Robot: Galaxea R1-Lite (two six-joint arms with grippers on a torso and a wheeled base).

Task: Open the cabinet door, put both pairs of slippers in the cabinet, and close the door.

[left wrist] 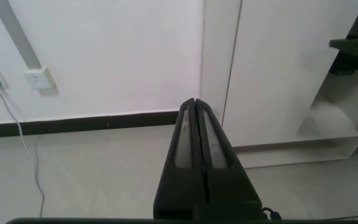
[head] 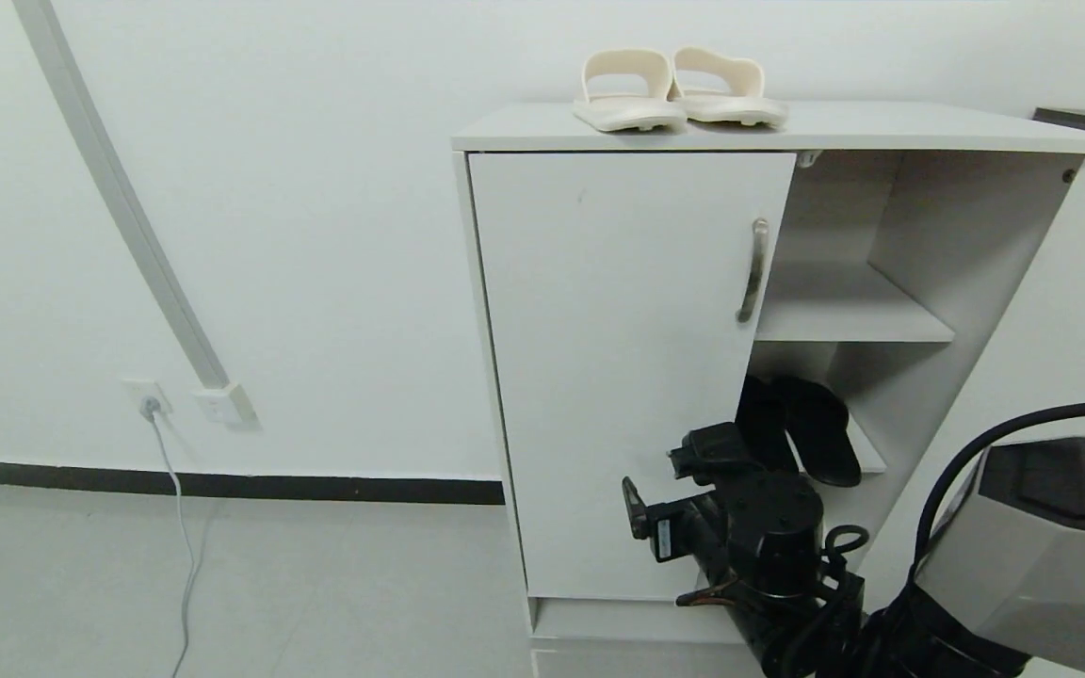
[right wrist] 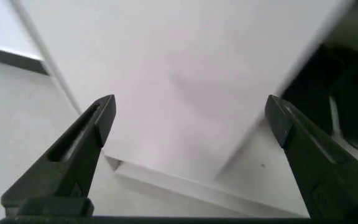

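Observation:
A white cabinet (head: 882,127) stands against the wall, its left door (head: 627,377) closed and its right door (head: 1070,311) swung open. A beige pair of slippers (head: 679,89) rests on the cabinet top. A black pair of slippers (head: 806,428) lies on the lower shelf inside, and in the right wrist view the black slippers (right wrist: 347,87) are off to one side. My right gripper (right wrist: 191,112) is open and holds nothing, low in front of the closed door near its inner edge, close to the black pair. My left gripper (left wrist: 194,102) is shut and holds nothing, low over the floor left of the cabinet (left wrist: 272,68).
A metal handle (head: 753,270) sits on the closed door's inner edge. The upper shelf (head: 844,311) is bare. A wall socket (head: 149,405) with a cable hanging to the floor and a slanted wall conduit (head: 119,207) are at the left. Open grey floor (head: 222,584) lies left of the cabinet.

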